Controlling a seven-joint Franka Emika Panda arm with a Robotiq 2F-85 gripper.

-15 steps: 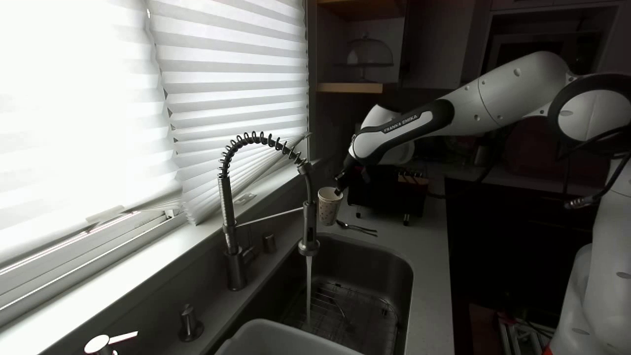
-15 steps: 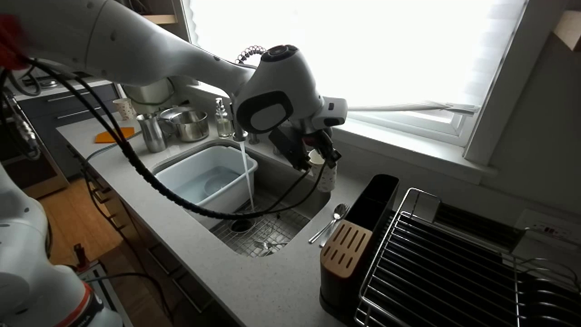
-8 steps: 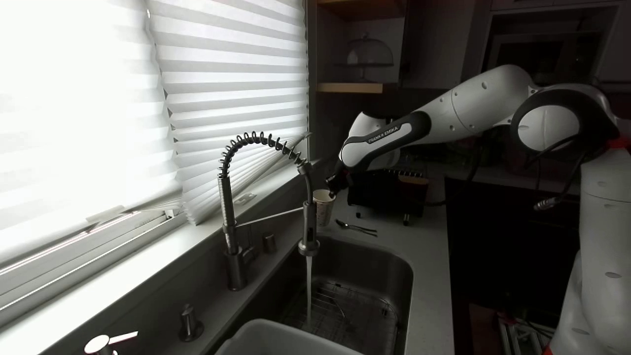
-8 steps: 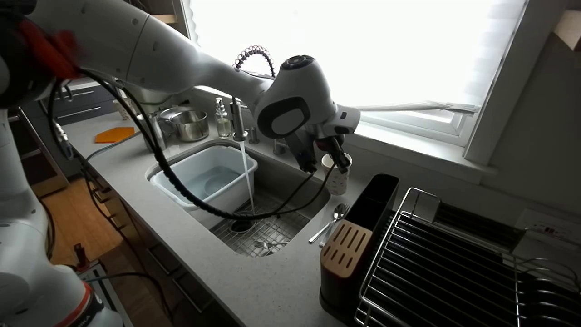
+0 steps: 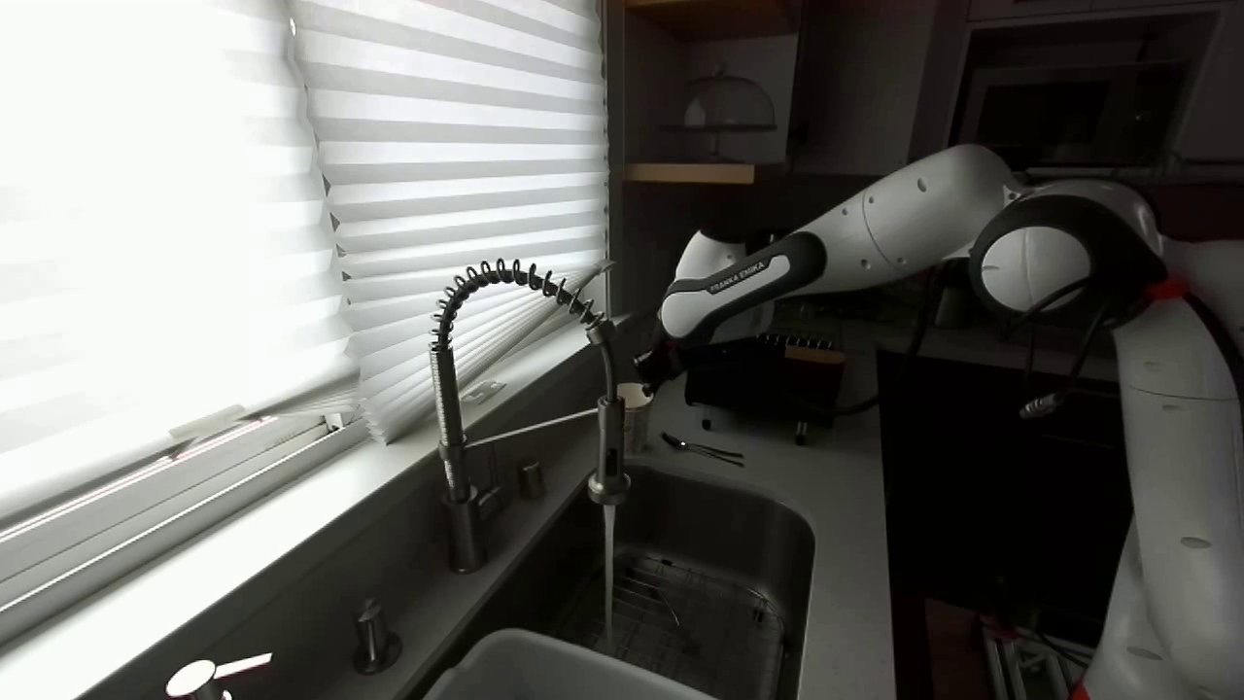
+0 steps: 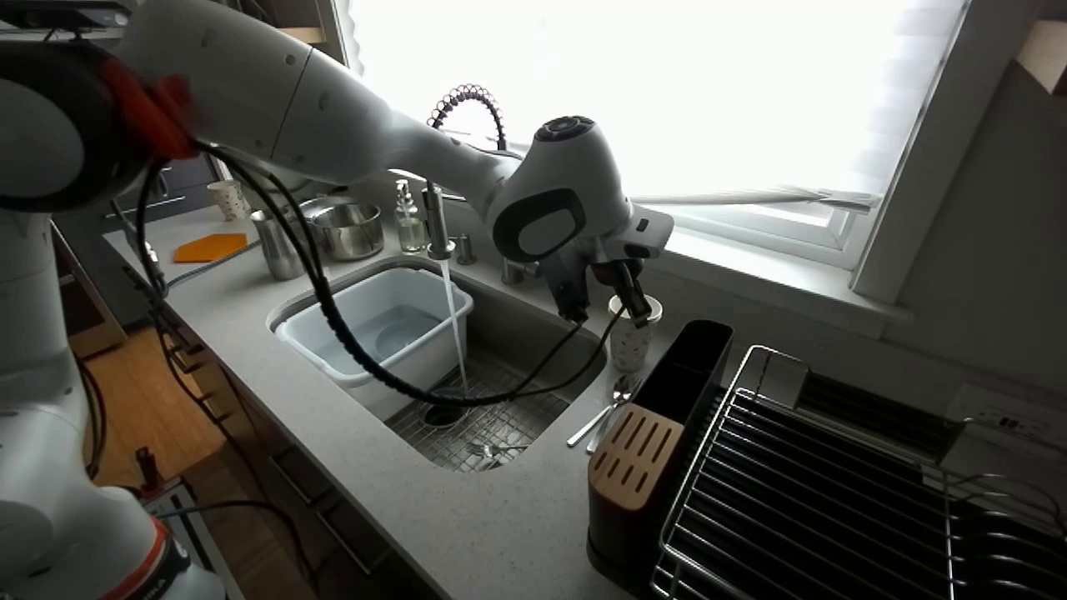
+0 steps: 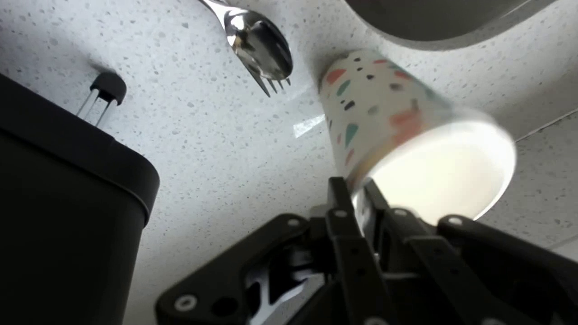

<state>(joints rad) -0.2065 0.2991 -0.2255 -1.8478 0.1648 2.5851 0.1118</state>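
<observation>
A paper cup with coloured specks (image 7: 375, 101) is at my opening gripper (image 7: 354, 186) in the wrist view. My two black fingers are close together with the cup's rim between them, one finger inside the cup and one outside. In both exterior views the gripper (image 6: 640, 318) (image 5: 651, 382) is at the top of the cup (image 6: 631, 348) (image 5: 637, 418), low over the counter behind the sink corner. I cannot tell whether the cup's base touches the counter. A spoon and fork (image 7: 257, 43) lie beside the cup's base; they also show in an exterior view (image 6: 615, 404).
The sink (image 5: 758, 510) lies beside the cup, under a running faucet (image 5: 610, 442). A pale basin of water (image 6: 425, 362) stands in it, and cutlery (image 6: 492, 454) lies on its grid. A black utensil caddy (image 6: 679, 375) and wire dish rack (image 6: 800, 483) stand near the gripper.
In the exterior views my gripper and the cup have moved together, shifting right and down in the view with the dish rack and slightly left and down in the view with the blinds. The cutlery has not moved.
</observation>
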